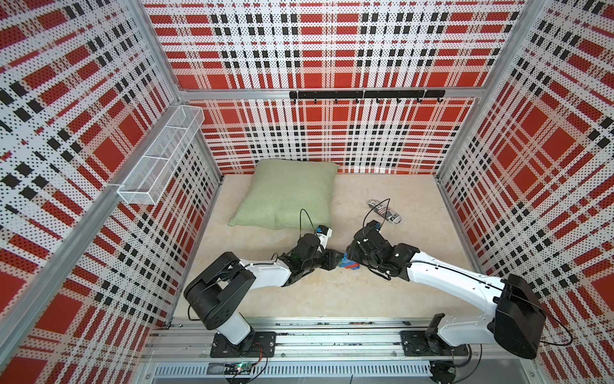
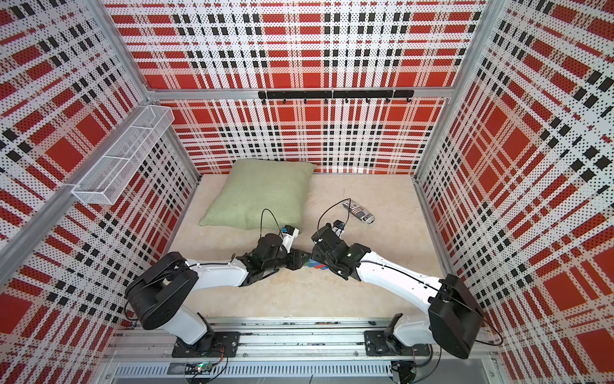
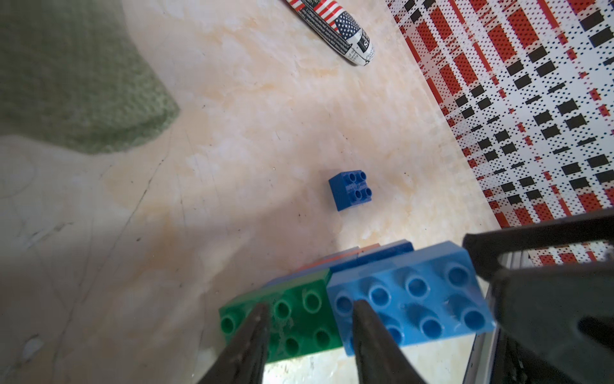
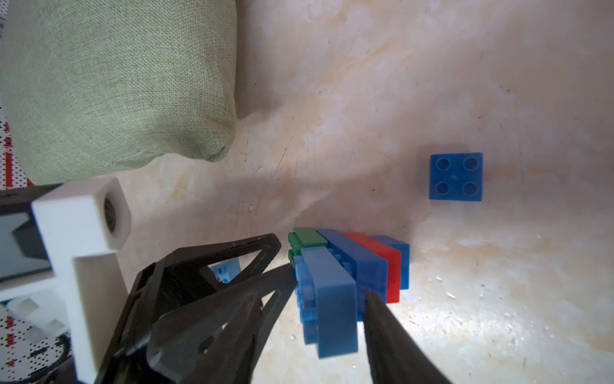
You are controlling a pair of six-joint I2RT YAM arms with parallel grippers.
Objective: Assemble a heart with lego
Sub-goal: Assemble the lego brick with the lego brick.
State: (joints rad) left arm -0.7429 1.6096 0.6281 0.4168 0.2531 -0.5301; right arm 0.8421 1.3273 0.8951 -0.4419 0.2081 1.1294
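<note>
The heart stands on edge on the tabletop as stacked layers of lego: light blue, green, dark blue and red. It shows between both arms in both top views. My right gripper is open astride the outer light blue brick, with a gap on each side. My left gripper is open, and its fingertips reach the studded faces of the green brick and the light blue brick. A loose dark blue square brick lies apart from the heart.
A green pillow lies at the back left of the table. A flag-printed pouch lies behind the right arm. A wire basket hangs on the left wall and a hook rail on the back wall.
</note>
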